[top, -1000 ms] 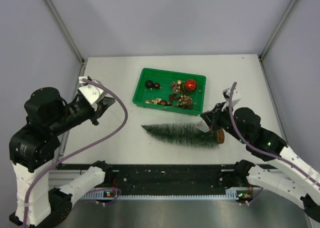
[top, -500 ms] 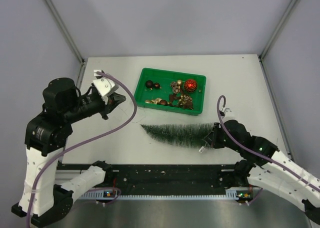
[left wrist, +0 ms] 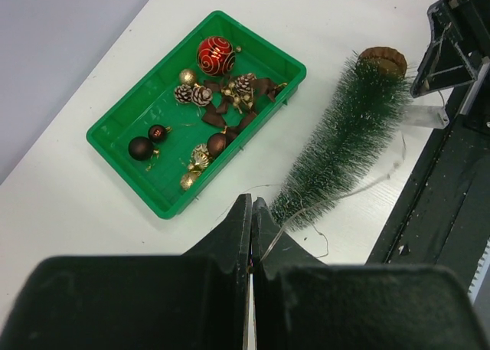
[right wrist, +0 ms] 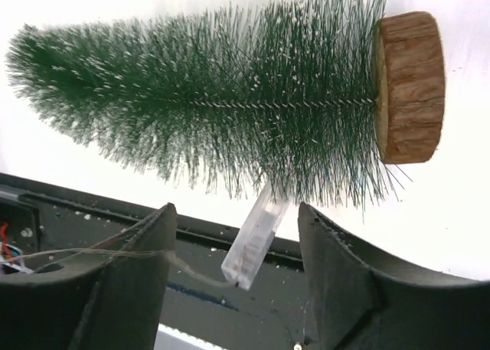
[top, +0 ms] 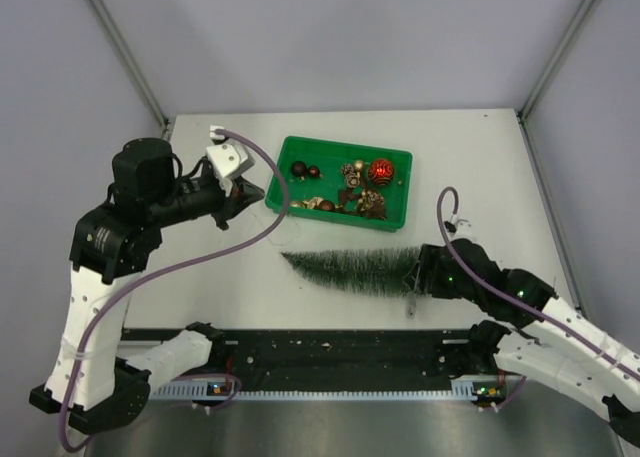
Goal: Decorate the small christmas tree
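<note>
The small christmas tree (top: 350, 269) lies on its side on the white table, tip to the left, brown base (right wrist: 409, 86) to the right. My right gripper (top: 413, 277) is at its base end and stands open (right wrist: 236, 208). A clear plastic box (right wrist: 256, 239) juts from the bristles between the fingers, touching neither. A thin wire (left wrist: 306, 212) runs from the box into my left gripper (left wrist: 251, 201), which is shut on it. That gripper (top: 255, 192) hovers above the table beside the green tray's left end.
The green tray (top: 283, 177) behind the tree holds a red ball (top: 381, 170), dark brown balls, gold pieces and pine cones. The black rail (top: 340, 352) of the arm bases runs along the near table edge, just below the tree.
My right gripper has opened and let go of what it held at the tree's base end. My left arm has swung right towards the tray, still pinching the wire.
</note>
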Tool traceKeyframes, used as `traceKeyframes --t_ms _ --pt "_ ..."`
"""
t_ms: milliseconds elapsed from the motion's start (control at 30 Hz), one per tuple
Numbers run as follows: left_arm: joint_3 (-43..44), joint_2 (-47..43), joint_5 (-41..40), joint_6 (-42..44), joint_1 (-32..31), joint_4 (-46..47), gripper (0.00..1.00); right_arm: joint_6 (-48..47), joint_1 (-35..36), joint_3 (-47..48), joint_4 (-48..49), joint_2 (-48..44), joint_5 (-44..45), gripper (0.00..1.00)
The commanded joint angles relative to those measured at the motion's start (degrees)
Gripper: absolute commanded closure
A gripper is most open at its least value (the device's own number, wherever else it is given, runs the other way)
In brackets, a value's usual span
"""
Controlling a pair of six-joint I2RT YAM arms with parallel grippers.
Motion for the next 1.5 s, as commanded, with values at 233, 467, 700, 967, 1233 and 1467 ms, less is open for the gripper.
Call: traceKeyframes --t_ms 233,467,700,967,1233,1467 --pt "1.13 -2.49 0.44 -0.27 -0.02 3.32 1.0 6.36 0.75 19.35 -18.8 -1.02 17.5 0.37" --pt "2.01 -2.58 0.79 -0.62 0.07 2.88 1.0 12.18 0.66 15.25 -21.66 7.34 23.41 0.26" --pt "2.1 -3.02 0.88 -0.54 0.07 2.44 1.0 8.5 -5.3 11.63 -14.45 9.27 23.95 0.24" --pt "2.63 -3.19 0.7 -0.54 0.07 2.44 1.0 2.16 -12.16 8.47 -4.87 16.56 18.32 0.29" --pt "2.28 -3.72 0.35 -0.19 0.07 2.44 1.0 -0.13 -15.07 3.29 2.52 19.99 11.73 0.34" --pt "2.1 -3.81 0.09 -0.27 0.07 2.7 1.0 -0.83 -16.21 0.21 6.83 22.98 9.79 0.46"
